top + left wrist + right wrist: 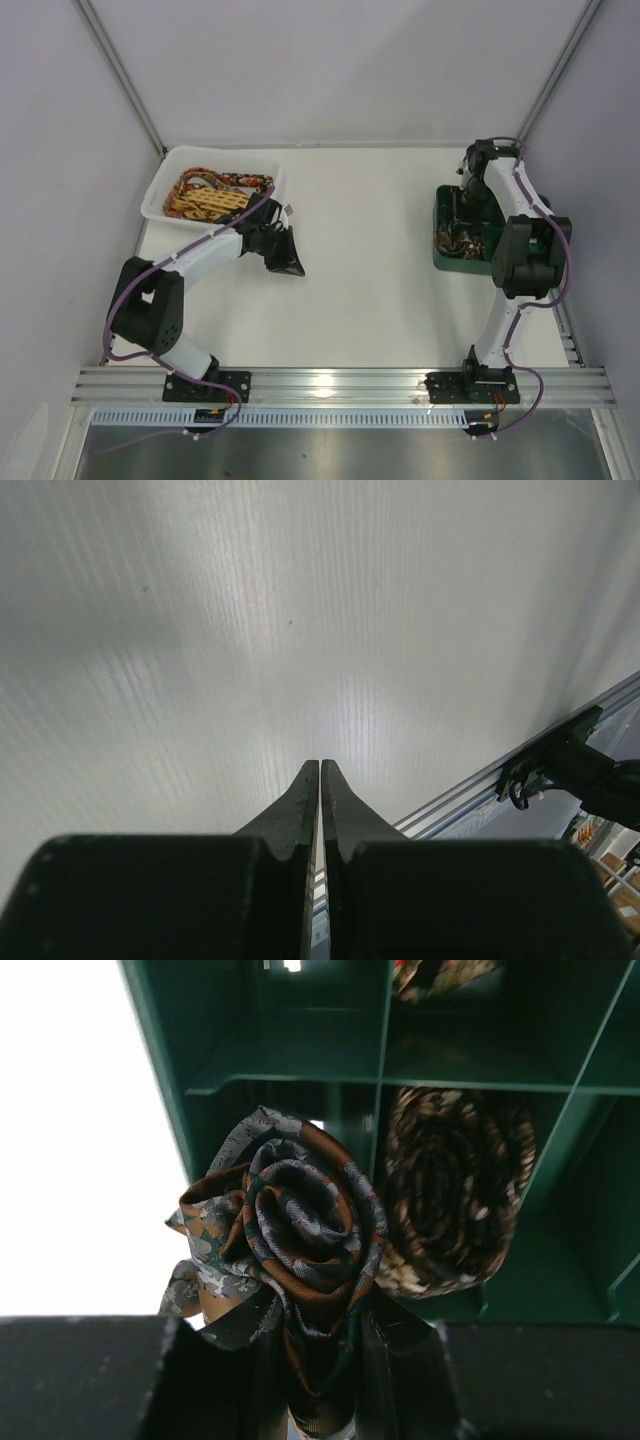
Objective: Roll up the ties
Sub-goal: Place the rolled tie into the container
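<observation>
My right gripper [320, 1360] pinches a rolled brown-and-grey cloth tie [300, 1225], its round face toward me. The green plastic slot box [290, 1070] lies at twelve o'clock, a brown speckled rolled tie [455, 1200] at two. My left gripper [320, 770] is closed, empty.

A white plastic bin [160, 195] sits far left on the white table [370, 280], flat patterned ties [210, 200] inside; the green divided plastic tray [300, 1050] far right, a brown mottled fabric coil [455, 1200] in one compartment, a grey-and-rust rolled tie [300, 1215] beside it.
</observation>
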Available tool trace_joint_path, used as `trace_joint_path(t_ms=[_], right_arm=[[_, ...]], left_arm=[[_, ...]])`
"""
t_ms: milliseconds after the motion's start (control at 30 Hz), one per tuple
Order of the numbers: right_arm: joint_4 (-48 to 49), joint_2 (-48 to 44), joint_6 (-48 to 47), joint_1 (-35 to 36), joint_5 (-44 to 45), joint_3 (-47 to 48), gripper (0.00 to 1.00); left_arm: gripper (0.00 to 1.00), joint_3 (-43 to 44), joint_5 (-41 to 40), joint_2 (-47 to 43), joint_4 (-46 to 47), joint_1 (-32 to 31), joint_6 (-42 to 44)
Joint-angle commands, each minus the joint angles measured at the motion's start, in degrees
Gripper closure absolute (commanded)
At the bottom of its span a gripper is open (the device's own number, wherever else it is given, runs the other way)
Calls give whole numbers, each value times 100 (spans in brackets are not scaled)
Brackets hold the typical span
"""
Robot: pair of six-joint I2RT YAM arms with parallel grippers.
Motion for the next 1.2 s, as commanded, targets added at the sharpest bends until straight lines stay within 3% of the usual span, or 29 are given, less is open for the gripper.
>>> trace_joint_path(t_ms=[0, 367, 567, 1100, 1167], right_arm=[[-63, 268, -9, 171, 363, 283, 100], [-282, 629, 272, 575, 925, 564, 100], [-590, 848, 895, 892, 1032, 802, 100], [894, 629, 2144, 1015, 1523, -727, 100], [886, 656, 2170, 1015, 1629, -701, 95]], left_arm=[[94, -65, 49, -48, 149, -36, 13], [94, -117, 41, -92, 202, -36, -48], [94, -109, 41, -57, 237, -36, -83], [94, -188, 14, -171, 219, -53, -101], [95, -188, 14, -188, 202, -45, -92]])
